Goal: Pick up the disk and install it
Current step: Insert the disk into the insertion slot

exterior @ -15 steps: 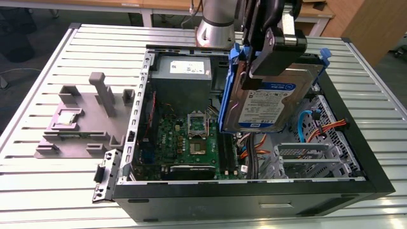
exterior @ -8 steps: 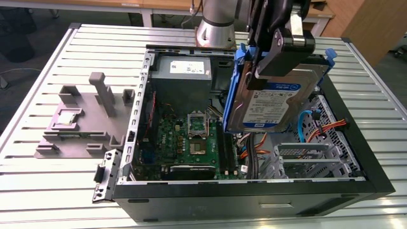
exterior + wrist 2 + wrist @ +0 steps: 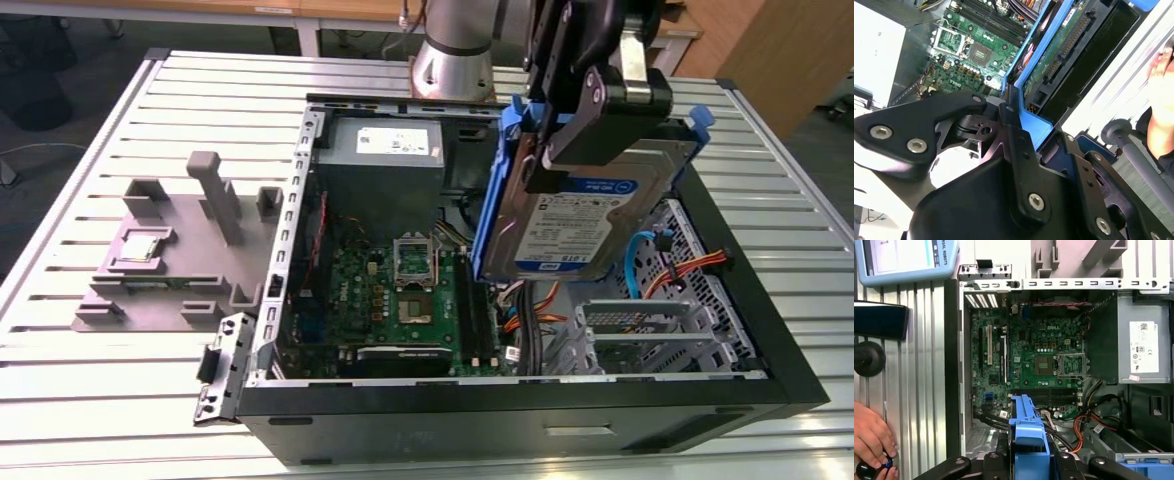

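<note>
Across slatted grey metal bench [image 3: 134, 100], open black computer case [image 3: 534, 410] lying open side up, green motherboard [image 3: 387, 300] exposed inside.
Over the case's drive-bay end, tilted nearly upright: flat silver hard-drive disk [image 3: 574, 225] with white-and-blue label, framed in blue plastic carrier, clamped tight in the black gripper [image 3: 550, 172].

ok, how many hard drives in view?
1: the disk, clamped by the gripper above the open computer case. More could be hidden in the drive cage.
</note>
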Available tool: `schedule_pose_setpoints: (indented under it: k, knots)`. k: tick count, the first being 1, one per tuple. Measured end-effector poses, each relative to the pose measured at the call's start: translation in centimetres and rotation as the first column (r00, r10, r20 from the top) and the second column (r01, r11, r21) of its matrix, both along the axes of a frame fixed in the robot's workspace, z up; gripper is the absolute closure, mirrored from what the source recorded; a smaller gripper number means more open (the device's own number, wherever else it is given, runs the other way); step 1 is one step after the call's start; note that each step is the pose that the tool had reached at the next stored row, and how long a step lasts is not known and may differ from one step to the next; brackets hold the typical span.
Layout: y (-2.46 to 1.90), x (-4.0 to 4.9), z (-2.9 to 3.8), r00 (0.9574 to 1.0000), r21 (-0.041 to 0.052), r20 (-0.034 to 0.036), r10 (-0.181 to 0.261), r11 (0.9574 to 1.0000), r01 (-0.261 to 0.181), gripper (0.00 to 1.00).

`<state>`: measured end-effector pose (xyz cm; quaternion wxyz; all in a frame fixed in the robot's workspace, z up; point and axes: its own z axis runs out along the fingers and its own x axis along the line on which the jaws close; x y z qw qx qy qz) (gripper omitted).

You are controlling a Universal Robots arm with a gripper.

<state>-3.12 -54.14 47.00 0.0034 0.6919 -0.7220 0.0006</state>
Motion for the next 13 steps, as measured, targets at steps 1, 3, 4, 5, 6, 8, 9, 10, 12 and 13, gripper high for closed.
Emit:
schedule_pose_setpoints:
  k: [1,3,4,5,6,8,9,10,12,13]
  knots:
    - [-0.1,0.01,-0.02,1.0,0.0001,0.0,0.0,1.0,0.0,0.63]
    - [-0.31,0.04,-0.05,1.0,0.0001,0.0,0.0,1.0,0.0,0.63]
    - [-0.4,0.05,-0.08,1.0,0.0001,0.0,0.0,1.0,0.0,0.63]
    - [-0.51,0.09,-0.11,1.0,0.0001,0.0,0.0,1.0,0.0,0.63]
    - [-0.61,0.14,-0.14,1.0,0.0001,0.0,0.0,1.0,0.0,0.63]
    - [-0.75,0.27,-0.19,1.0,0.0,0.0,0.0,1.0,0.0,0.63]
    - [-0.8,0.36,-0.21,1.0,0.0001,0.0001,0.0,1.0,0.0,0.63]
    - [-0.84,0.46,-0.24,1.0,0.0003,0.0001,0.0,1.0,0.0,0.63]
    - [-0.91,0.69,-0.28,1.0,0.0002,0.0,0.0,1.0,0.0,0.63]
    - [-0.94,0.82,-0.3,1.0,0.0001,0.0,0.0,1.0,0.0,0.63]
